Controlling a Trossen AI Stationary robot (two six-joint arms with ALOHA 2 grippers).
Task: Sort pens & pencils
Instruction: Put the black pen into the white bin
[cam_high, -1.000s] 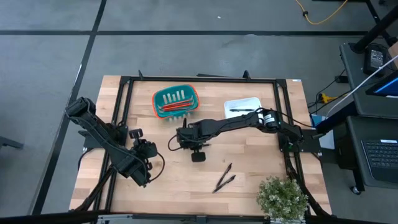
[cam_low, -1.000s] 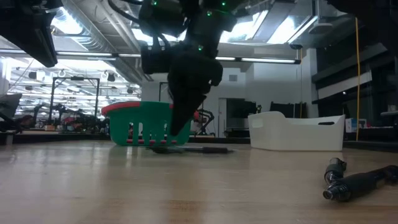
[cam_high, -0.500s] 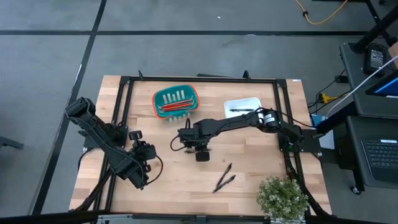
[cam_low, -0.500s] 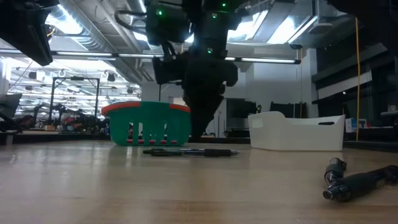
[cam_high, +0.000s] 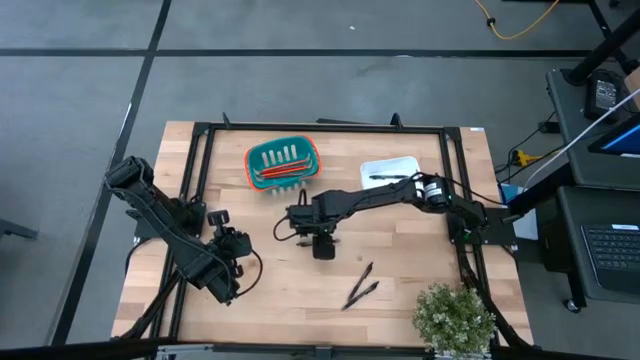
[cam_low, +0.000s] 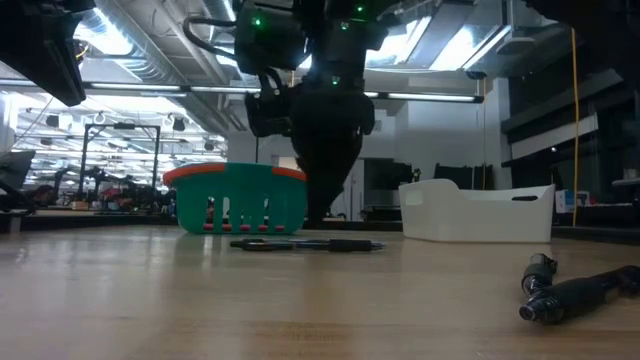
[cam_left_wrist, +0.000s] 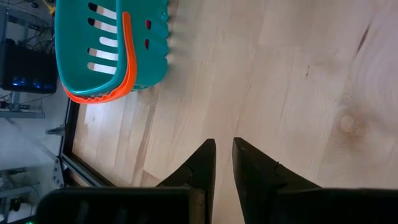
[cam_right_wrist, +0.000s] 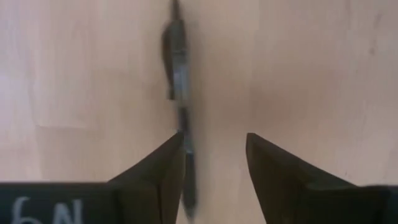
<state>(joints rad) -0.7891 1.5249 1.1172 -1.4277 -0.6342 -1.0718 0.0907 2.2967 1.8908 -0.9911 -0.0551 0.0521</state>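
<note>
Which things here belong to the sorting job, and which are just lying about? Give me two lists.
Job:
- pencils in the basket
- one pen in the tray
- one pen on the table under the open right gripper
- two pens by the plant

Lying about:
- plant
- left gripper, idle at the table's left

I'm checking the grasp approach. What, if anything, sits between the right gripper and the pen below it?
Nothing visible. The right gripper is open over bare table, and the pen lies flat by one finger, off-centre between the two.
</note>
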